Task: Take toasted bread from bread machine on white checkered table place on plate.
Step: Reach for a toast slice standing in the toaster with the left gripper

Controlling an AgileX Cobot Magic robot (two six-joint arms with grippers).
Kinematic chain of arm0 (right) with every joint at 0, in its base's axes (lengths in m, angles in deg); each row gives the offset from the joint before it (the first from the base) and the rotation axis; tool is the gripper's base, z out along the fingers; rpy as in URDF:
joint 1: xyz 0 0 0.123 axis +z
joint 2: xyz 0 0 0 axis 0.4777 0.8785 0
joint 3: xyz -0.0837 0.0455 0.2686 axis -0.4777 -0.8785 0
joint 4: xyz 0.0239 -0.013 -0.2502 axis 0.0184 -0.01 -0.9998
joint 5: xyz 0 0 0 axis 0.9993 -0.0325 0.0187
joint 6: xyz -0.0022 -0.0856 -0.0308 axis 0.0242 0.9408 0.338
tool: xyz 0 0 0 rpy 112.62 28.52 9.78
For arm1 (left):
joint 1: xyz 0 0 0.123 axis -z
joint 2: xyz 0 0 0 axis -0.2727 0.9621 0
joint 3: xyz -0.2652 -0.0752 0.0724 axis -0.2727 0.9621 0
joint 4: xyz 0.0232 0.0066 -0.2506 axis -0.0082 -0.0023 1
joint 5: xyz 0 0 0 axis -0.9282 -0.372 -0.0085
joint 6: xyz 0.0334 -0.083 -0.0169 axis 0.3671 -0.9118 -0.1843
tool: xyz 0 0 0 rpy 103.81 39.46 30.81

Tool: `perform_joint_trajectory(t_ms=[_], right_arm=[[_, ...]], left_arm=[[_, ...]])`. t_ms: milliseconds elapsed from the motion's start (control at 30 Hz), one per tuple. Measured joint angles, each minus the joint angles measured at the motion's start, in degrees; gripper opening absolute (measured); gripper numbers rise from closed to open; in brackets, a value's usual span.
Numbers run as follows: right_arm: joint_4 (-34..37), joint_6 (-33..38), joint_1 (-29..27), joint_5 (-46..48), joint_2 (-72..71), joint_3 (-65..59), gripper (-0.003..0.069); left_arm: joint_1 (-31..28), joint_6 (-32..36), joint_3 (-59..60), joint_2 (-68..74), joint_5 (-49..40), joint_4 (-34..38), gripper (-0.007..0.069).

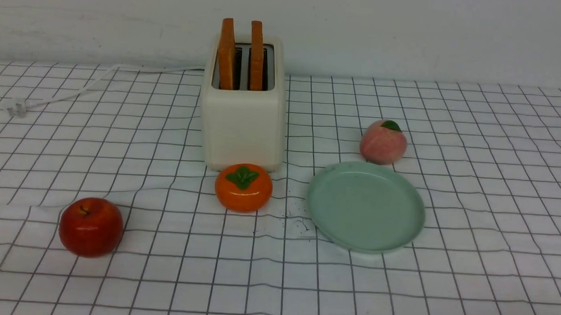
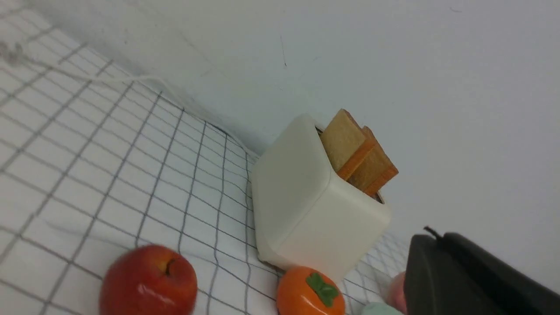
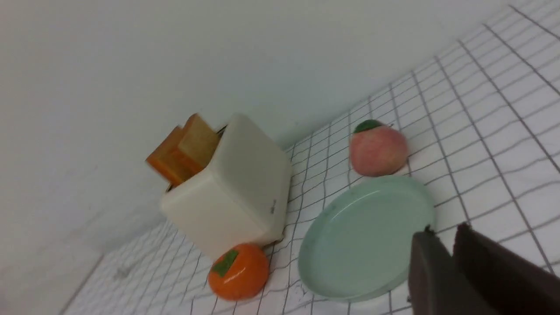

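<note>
The cream-white bread machine (image 1: pixel 242 128) stands at the back middle of the white checkered table (image 1: pixel 468 257). Two slices of toasted bread stand upright in its slots, one left (image 1: pixel 226 53) and one right (image 1: pixel 256 55), sticking out of the top. The mint-green plate (image 1: pixel 365 206) lies empty to the front right of it. Neither arm shows in the front view. My left gripper (image 2: pixel 437 236) is shut and empty, away from the bread machine (image 2: pixel 306 205) and its slices (image 2: pixel 343 140). My right gripper (image 3: pixel 442 229) is shut and empty, short of the plate (image 3: pixel 363 236).
An orange persimmon (image 1: pixel 243 187) sits right against the bread machine's front. A pink peach (image 1: pixel 383 141) sits just behind the plate. A red apple (image 1: pixel 90 226) lies at the front left. The white power cord (image 1: pixel 77 90) runs left to its plug (image 1: pixel 17 107). A white wall stands behind.
</note>
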Motion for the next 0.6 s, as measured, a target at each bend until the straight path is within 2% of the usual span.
perform_joint_trajectory(t_ms=[33,100,233,400,467,533,600], right_arm=[[-0.1,0.6,0.2,0.5,0.8,1.4,0.0028],[-0.9,8.4,1.4,8.0,6.6,9.7,-0.0015],[-2.5,14.8,1.7,20.2,16.6,21.1,-0.0012],[-6.2,16.3,1.7,30.4,26.3,30.7,-0.0001],[-7.3,16.5,1.7,31.2,28.0,32.5,0.0],[-9.1,16.7,1.7,32.0,30.1,35.1,0.0],[-9.2,16.7,1.7,32.0,30.6,35.8,0.0]], left_arm=[[0.0,0.3,-0.5,0.6,0.0,-0.2,-0.0013],[0.0,3.8,-6.3,9.4,-0.4,-1.4,-0.0013],[0.0,6.9,-16.3,22.9,-3.5,-1.9,-0.0013],[2.6,12.4,-30.5,39.1,-10.7,-1.5,-0.0013],[4.5,13.3,-34.3,42.0,-13.0,-1.4,-0.0013],[9.9,15.1,-42.7,50.3,-17.7,-1.9,-0.0013],[11.4,15.2,-45.5,53.0,-18.9,-2.4,-0.0013]])
